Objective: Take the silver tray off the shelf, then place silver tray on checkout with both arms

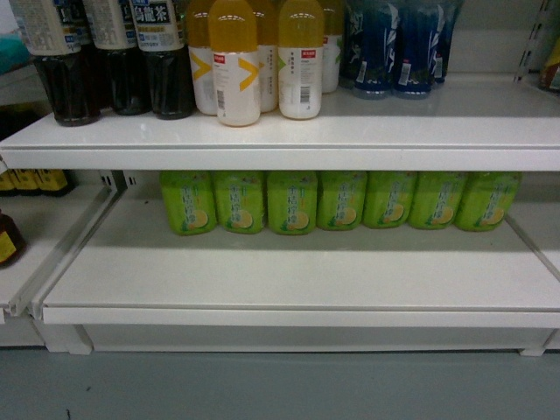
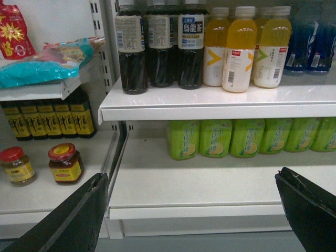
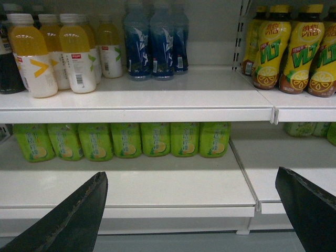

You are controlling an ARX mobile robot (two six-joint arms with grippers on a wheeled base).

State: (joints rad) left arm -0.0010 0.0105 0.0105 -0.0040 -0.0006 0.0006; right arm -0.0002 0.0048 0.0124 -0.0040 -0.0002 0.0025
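Tray: none visible on either shelf board (image 1: 297, 284). Left gripper (image 2: 191, 210), right gripper (image 3: 191, 210): jaws spread, empty. Risk: reaching blind, toppling the green bottles (image 1: 341, 201).

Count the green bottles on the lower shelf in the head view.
7 green bottles, side by side in one row at the back of the lower shelf; others may hide behind.

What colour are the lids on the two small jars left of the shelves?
Red lids on both small glass jars, clearest in the left wrist view.
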